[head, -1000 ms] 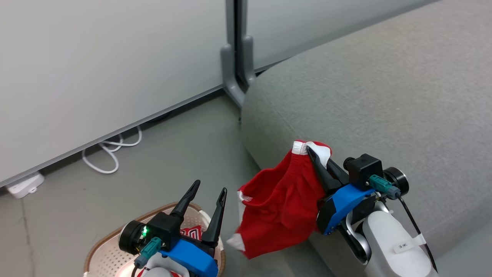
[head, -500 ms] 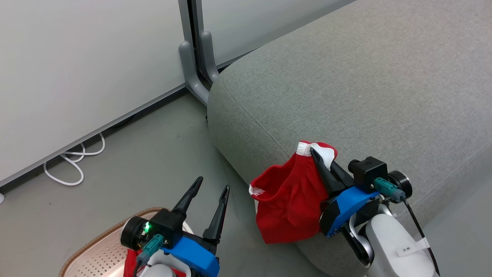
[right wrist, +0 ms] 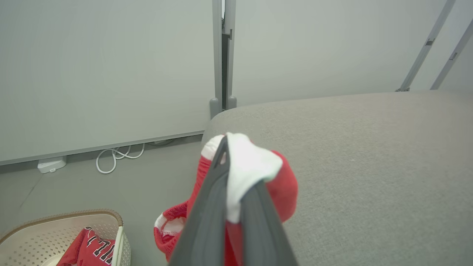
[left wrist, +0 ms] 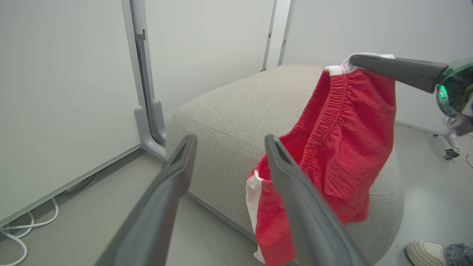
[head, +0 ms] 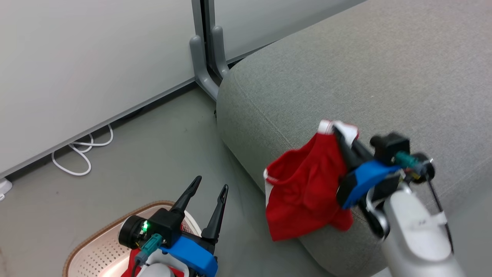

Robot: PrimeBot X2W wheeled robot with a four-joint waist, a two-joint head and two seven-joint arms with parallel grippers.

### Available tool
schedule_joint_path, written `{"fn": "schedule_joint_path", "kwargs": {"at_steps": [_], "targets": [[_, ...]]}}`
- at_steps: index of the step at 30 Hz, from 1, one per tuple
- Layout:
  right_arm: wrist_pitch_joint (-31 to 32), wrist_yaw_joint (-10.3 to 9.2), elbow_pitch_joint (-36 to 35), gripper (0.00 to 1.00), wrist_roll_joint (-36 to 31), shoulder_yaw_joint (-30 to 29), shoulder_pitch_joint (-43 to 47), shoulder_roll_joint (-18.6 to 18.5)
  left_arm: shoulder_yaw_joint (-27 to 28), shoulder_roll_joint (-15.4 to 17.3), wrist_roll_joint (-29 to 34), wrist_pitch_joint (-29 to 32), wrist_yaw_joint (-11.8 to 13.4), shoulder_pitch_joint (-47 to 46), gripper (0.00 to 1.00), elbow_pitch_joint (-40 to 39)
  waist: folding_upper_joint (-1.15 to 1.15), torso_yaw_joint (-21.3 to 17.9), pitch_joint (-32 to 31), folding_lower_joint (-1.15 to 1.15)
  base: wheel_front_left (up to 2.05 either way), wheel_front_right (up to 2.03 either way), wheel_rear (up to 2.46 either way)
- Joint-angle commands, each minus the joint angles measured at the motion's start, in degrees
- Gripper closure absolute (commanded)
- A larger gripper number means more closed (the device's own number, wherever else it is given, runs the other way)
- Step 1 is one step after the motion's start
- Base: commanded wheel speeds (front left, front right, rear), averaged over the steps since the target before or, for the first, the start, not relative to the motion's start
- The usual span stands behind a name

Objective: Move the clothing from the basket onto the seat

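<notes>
My right gripper [head: 337,130] is shut on the red piece with white trim [head: 303,188], pinching its waistband [right wrist: 245,162]. The piece hangs down over the front corner of the grey seat [head: 346,77], also draped in the left wrist view [left wrist: 332,133]. My left gripper [head: 209,184] is open and empty, its fingers [left wrist: 177,162] pointing at the seat's corner, above the cream basket [head: 96,250]. The red jersey [right wrist: 90,249] with black lettering lies in the basket [right wrist: 33,236].
A grey post foot [head: 203,57] stands at the wall beside the seat's corner. A white cable [head: 77,154] loops on the floor by the wall, near a white box [right wrist: 51,164]. A person's shoe [left wrist: 425,251] is beside the seat.
My right gripper has moved further over the seat with the red piece. The head camera has shifted slightly. The left gripper has stayed open over the basket.
</notes>
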Motion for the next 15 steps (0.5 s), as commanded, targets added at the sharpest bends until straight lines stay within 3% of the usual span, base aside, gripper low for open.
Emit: {"fn": "schedule_joint_path", "kwargs": {"at_steps": [1,5,15], "targets": [[1.3,0.02,-0.4,1.0,-0.9,-2.1,-3.4,-0.1,0.0,0.5,0.3,-0.3,-0.1,-1.1,0.0,-0.4,0.0,0.4,1.0,0.0,0.0,0.0,0.0],[4.8,0.03,-0.7,1.0,-2.7,-7.5,-11.1,-0.8,-0.6,1.2,0.8,-0.3,-0.1,-2.5,0.0,-1.0,0.0,1.4,4.0,0.0,0.0,0.0,0.0],[10.3,0.02,-2.5,1.0,-4.0,-18.0,-27.9,-12.8,-4.3,5.2,2.0,-0.3,-0.1,-9.2,0.0,-3.7,0.0,6.3,15.7,0.0,0.0,0.0,0.0]]}}
